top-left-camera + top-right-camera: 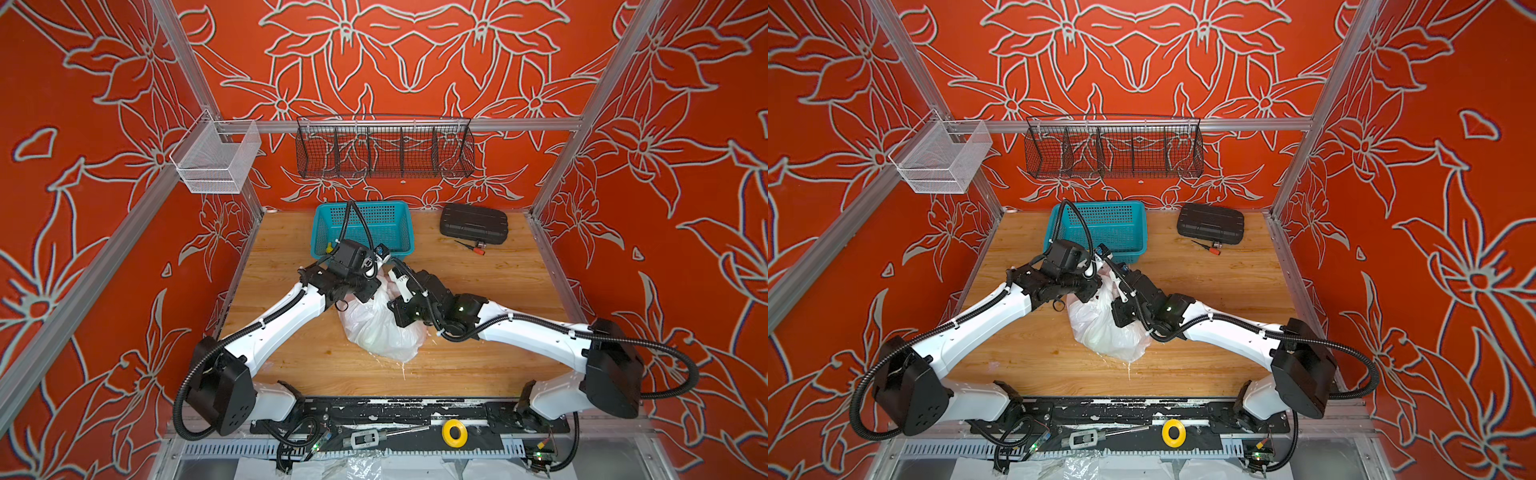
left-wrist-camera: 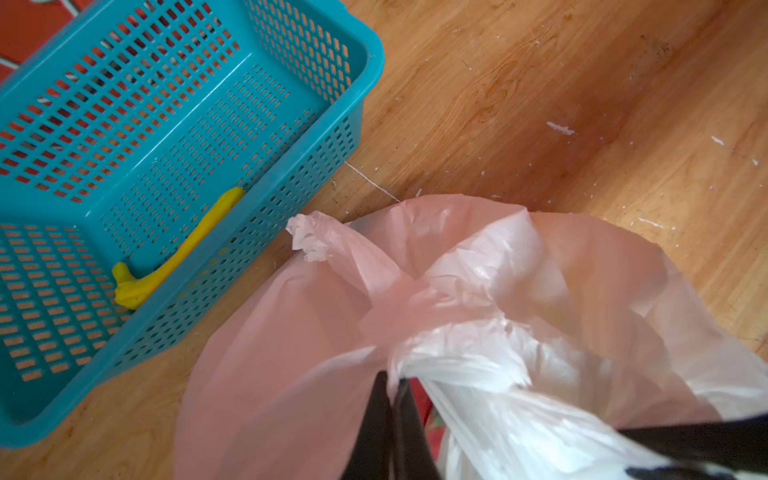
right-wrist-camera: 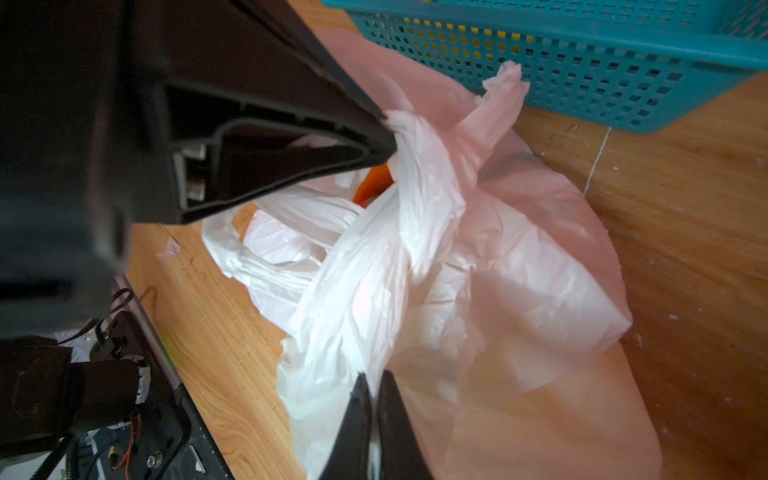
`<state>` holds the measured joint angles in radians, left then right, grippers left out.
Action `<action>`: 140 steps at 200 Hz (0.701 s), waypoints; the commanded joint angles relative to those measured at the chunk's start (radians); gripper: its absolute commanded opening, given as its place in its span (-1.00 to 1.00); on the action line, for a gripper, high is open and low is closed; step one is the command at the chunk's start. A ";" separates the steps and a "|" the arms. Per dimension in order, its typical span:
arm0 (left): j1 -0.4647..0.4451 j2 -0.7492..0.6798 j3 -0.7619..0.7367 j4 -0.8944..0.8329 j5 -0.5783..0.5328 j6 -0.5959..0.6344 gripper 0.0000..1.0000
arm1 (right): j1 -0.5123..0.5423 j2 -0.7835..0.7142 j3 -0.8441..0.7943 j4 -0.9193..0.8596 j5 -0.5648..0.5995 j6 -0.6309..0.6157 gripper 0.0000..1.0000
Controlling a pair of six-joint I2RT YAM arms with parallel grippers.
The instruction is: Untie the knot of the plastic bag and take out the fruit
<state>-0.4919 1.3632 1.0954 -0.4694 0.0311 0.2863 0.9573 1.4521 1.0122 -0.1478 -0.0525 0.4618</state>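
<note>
While the left gripper (image 2: 392,388) and right gripper (image 3: 374,388) clamp the plastic bag (image 1: 380,332), resting mid-table just beside the teal basket (image 1: 386,224), they should pull apart slowly and low so the knot (image 2: 415,301) loosens without tearing.

1. Top views: high, far, side by side, looking down; both show the whole counter (image 1: 457,374).
2. Wrist views: close, low, angled onto the plastic bag (image 2: 291,332); both share it and the teal basket (image 2: 365,45).
</note>
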 commanded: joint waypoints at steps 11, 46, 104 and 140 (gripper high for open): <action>0.023 -0.027 0.018 0.038 -0.100 -0.099 -1.00 | 0.001 -0.080 -0.062 0.029 -0.002 0.004 -0.93; 0.103 -0.041 0.031 0.034 -0.042 -0.204 -1.00 | 0.000 -0.193 -0.187 0.048 0.010 0.008 -0.96; 0.161 -0.077 0.008 0.048 0.057 -0.287 -1.00 | 0.000 -0.318 -0.349 0.034 0.040 0.065 -0.72; 0.161 -0.098 0.000 0.041 0.116 -0.331 -0.95 | 0.000 -0.361 -0.276 -0.035 0.082 0.071 -0.20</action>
<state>-0.3393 1.2991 1.0992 -0.4412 0.0914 -0.0010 0.9569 1.1294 0.6743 -0.1322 -0.0158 0.5152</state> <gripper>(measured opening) 0.047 0.336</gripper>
